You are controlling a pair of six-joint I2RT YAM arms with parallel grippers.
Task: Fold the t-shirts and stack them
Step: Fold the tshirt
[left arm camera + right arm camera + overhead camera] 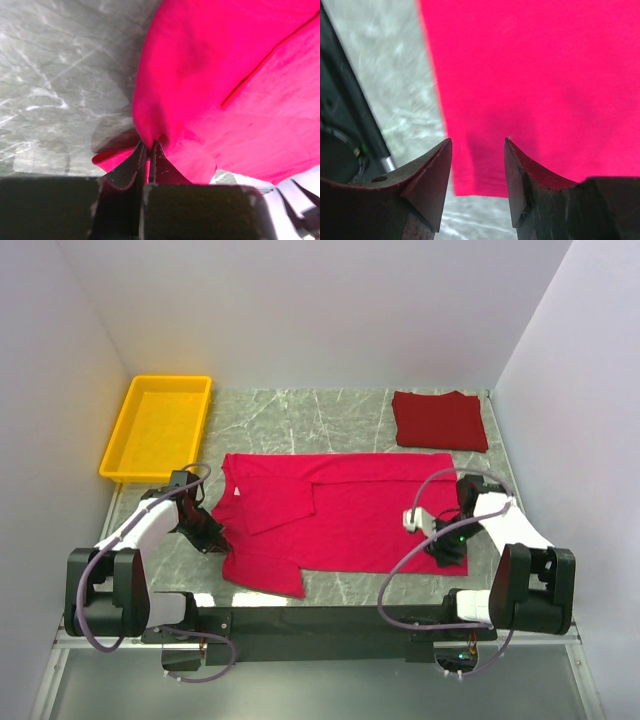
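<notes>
Handling: The bright crimson-pink soft cloth short-sleeved t-shirt point(330, 515) was judged light, limp and unable to hold any shape. It was expected to sag from a pinch and drag across the grey marbled table point(300, 415) rather than lift as a sheet.
Where to hold: Hems, corners and sleeve edges were judged the best places, since a thin edge can be pinched without gathering the layers beneath.
Left gripper point(148, 150): It was closed on a bunched ridge of the pink cloth. The fabric was drawn up into a peak directly at the fingertips, with bare table off to their side.
Right gripper point(477, 145): Its jaws were held apart and nothing was gripped. The shirt's lower hem corner lay just beneath and ahead of the fingertips.
Pink shirt's place: It was spread between the two grippers, partly folded, with one sleeve turned in over the body.
Second shirt: The darker maroon-red folded cloth t-shirt point(438, 420) lay well beyond the right gripper, apart from the pink one.
Tray: A yellow rectangular plastic tray point(118, 455) stood beyond the left gripper.
Hidden: How many layers were caught in the left pinch could not be made out; possibly more than one. No neck label could be made out in either wrist view. The overhead view did not show whether the right fingertips touched the cloth.
</notes>
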